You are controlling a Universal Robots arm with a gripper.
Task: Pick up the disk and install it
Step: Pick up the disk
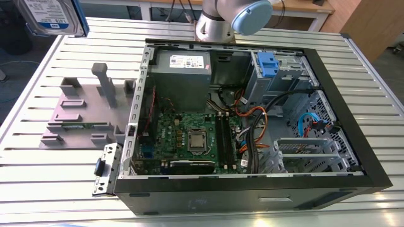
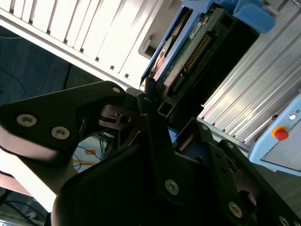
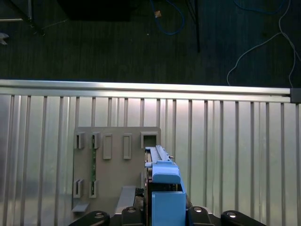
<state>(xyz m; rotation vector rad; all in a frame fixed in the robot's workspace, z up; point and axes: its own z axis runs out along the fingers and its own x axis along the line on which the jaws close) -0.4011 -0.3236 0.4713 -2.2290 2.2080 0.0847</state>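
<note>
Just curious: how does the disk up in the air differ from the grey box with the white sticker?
The disk hangs in the air; the grey box sits inside the computer case. The disk has a blue frame; the grey box has none. Both are metal and labelled.

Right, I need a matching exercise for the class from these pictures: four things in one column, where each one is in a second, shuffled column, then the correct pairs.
Things
1. disk
2. grey plastic stand
3. power-supply box
4. motherboard

Places
A. flat on the bottom of the open computer case
B. held in the hand, above the slatted table
C. standing on the table, outside the case
D. inside the case, in the corner nearest the arm

Pairs: 1-B, 2-C, 3-D, 4-A
</note>
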